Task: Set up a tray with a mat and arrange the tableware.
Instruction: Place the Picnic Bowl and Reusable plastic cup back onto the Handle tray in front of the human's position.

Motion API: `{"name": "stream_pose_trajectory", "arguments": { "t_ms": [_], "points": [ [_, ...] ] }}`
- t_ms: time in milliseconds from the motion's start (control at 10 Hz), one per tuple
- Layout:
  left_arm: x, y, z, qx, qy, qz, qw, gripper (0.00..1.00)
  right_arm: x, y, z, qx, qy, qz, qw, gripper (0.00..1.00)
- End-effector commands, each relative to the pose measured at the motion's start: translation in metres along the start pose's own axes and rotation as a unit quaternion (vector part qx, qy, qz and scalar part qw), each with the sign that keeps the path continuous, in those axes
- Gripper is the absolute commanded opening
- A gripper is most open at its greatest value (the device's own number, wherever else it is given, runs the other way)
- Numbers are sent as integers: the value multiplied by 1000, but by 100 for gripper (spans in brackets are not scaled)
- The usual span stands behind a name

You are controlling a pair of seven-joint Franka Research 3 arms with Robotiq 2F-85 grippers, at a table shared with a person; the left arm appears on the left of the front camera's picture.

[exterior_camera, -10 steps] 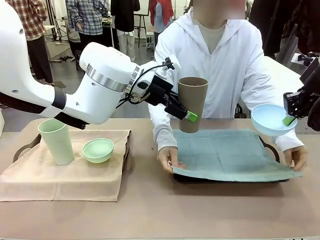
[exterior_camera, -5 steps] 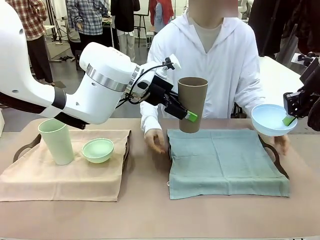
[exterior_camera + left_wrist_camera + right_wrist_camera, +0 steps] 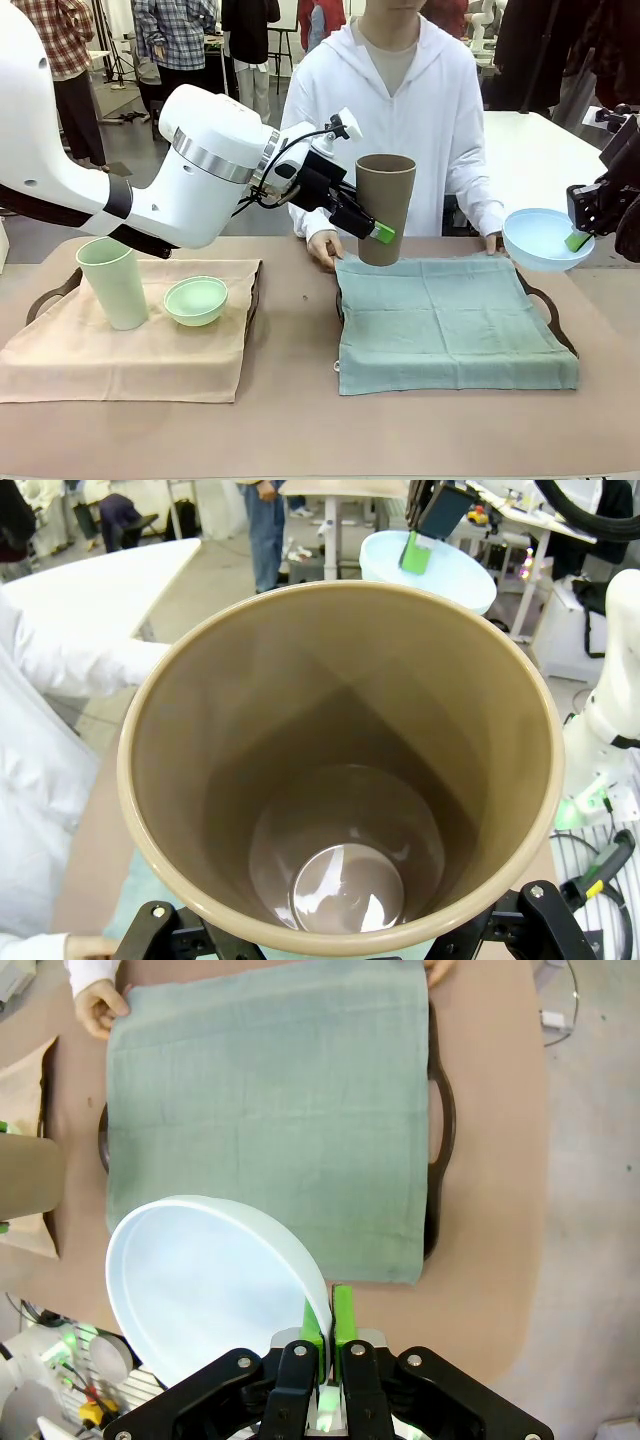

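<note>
Front view: our left pincer [image 3: 378,232] holds the brown tumbler [image 3: 385,207] upright above the green mat [image 3: 450,320], ready for placing; our right pincer [image 3: 578,240] pinches the pale blue bowl [image 3: 545,238] by its rim beside the tray [image 3: 545,300]. Left wrist view: the tumbler's mouth faces us. Right wrist view: the bowl hangs clear, leaving the mat free.

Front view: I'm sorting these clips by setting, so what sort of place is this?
Probably a robotics lab or workshop, not a dining room. A white robot arm works at a table across from a standing person, and people stand among other work tables behind.
</note>
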State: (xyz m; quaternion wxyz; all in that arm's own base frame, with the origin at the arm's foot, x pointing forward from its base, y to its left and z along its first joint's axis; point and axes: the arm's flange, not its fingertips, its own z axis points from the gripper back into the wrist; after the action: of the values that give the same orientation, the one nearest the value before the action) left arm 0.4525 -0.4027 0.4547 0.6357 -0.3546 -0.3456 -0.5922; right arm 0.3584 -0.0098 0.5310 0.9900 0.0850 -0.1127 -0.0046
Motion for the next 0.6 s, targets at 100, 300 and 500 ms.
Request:
{"name": "stream_pose_trajectory", "arguments": {
  "t_ms": [100,300,500],
  "points": [
    [3,1,0,-5,-4,-1,1000,24,0,0,2,0,-1,1,1000,0],
    [3,1,0,-5,-4,-1,1000,24,0,0,2,0,-1,1,1000,0],
    [3,1,0,-5,-4,-1,1000,24,0,0,2,0,-1,1,1000,0]
  ]
}}
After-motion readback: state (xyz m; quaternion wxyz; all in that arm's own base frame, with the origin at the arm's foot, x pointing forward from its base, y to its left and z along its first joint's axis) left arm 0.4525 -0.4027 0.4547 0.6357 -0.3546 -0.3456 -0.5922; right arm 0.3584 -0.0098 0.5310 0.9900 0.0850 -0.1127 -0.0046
